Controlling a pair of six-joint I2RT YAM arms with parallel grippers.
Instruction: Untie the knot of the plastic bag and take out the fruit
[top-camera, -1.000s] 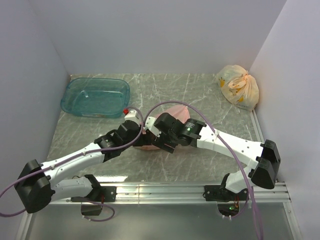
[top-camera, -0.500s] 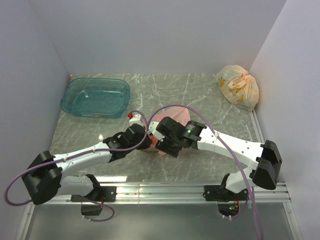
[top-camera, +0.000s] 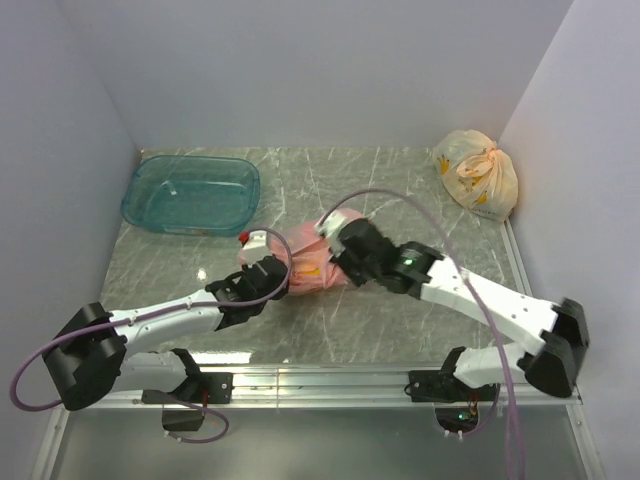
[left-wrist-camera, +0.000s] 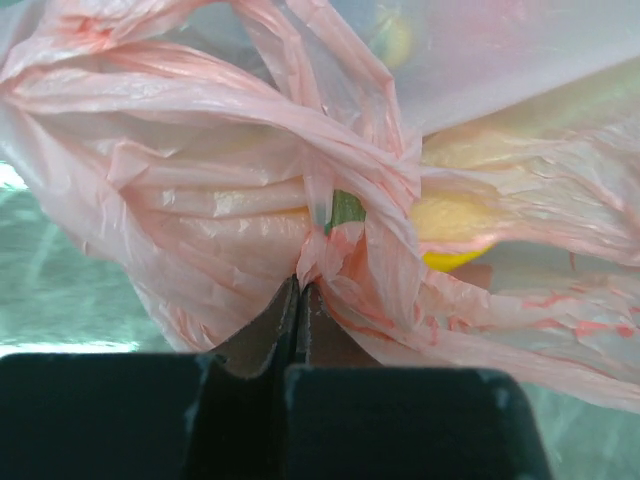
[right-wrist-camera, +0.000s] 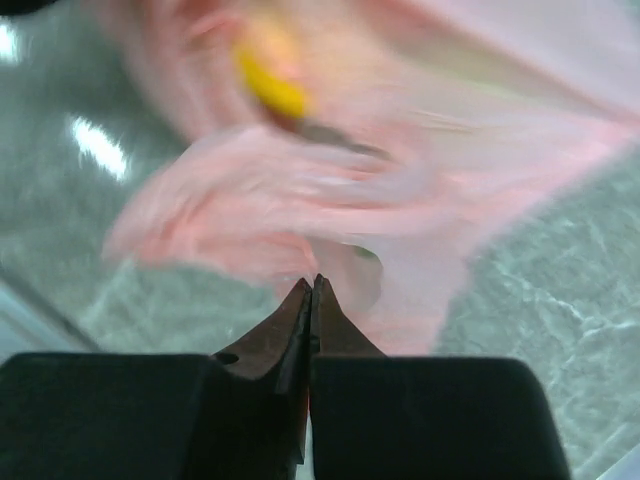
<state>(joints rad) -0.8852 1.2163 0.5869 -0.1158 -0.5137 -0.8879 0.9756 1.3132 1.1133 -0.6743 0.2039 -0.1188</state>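
Observation:
The pink plastic bag (top-camera: 310, 262) lies mid-table, stretched between my two grippers. My left gripper (top-camera: 272, 272) is at its left end. In the left wrist view that gripper (left-wrist-camera: 303, 285) is shut on a pinch of the pink film just below the twisted knot (left-wrist-camera: 345, 170). Yellow fruit (left-wrist-camera: 450, 258) and a green piece (left-wrist-camera: 346, 208) show through the plastic. My right gripper (top-camera: 345, 255) is at the bag's right end. In the right wrist view it (right-wrist-camera: 311, 283) is shut with its tips at a blurred pink fold (right-wrist-camera: 300, 200), and a yellow fruit (right-wrist-camera: 270, 85) shows beyond.
A teal plastic tub (top-camera: 190, 193) stands at the back left. A pale yellow knotted bag (top-camera: 477, 183) sits in the back right corner against the wall. White walls close three sides, and a metal rail (top-camera: 330, 380) runs along the near edge.
Both grippers have gone from open to shut. The right gripper has turned but barely moved, and the pink bag now lies drawn out between the grippers.

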